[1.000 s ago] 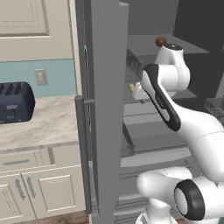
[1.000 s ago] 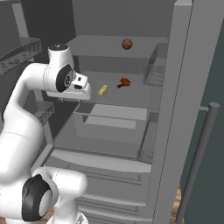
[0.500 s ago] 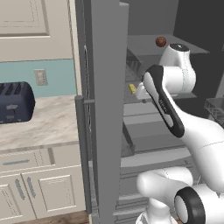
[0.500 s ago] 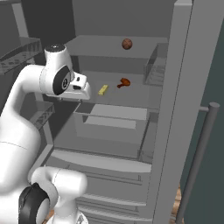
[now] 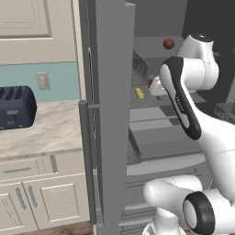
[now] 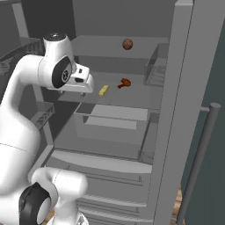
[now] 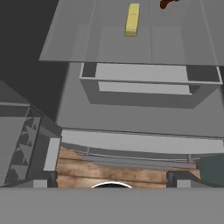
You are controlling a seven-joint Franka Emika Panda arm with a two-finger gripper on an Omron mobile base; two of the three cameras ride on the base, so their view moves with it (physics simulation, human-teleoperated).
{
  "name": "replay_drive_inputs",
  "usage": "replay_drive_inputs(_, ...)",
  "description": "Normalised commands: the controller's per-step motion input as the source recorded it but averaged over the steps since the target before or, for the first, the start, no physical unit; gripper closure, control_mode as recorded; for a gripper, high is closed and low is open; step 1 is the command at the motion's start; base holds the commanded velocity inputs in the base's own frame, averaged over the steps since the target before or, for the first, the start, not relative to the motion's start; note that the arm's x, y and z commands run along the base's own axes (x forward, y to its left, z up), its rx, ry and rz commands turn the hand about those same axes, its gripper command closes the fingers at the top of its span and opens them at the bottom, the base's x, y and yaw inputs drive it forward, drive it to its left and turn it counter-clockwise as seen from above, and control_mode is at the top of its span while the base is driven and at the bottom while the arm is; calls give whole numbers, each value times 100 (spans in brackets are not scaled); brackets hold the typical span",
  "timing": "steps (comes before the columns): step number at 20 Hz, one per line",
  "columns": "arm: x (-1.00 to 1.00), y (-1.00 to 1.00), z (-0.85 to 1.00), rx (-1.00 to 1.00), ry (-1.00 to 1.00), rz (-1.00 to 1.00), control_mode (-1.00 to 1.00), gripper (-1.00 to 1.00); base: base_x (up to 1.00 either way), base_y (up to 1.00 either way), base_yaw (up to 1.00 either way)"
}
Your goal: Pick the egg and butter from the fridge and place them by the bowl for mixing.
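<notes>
We have fetched nothing yet: the egg (image 6: 127, 44) sits on the fridge's (image 6: 184, 88) upper shelf, the butter (image 6: 103, 90) a shelf below, at twelve o'clock from our released, empty tool (image 6: 83, 93).

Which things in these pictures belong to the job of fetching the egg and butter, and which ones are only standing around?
For the job: egg on the upper shelf; butter on the shelf below; fridge, door open; gripper, open and empty.

Only standing around: orange-brown lumpy item beside the butter; toaster on the counter.
</notes>
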Motion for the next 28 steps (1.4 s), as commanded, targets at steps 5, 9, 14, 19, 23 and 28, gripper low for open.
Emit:
replay_drive_inputs(5,-5,-27,34,0,-9,1,-100,-100,0,0,0)
replay_drive_inputs(9,3,-18,19,0,-4,0,-100,-100,0,0,0)
replay_drive_inputs(14,11,0,-9,0,-11,0,-100,-100,0,0,0)
replay_drive_inputs(19,24,0,-22,0,-12,0,-100,-100,0,0,0)
replay_drive_inputs(23,16,0,-37,0,-15,0,-100,-100,0,0,0)
replay_drive_inputs(28,28,1,-32,1,-8,0,-100,-100,0,0,0)
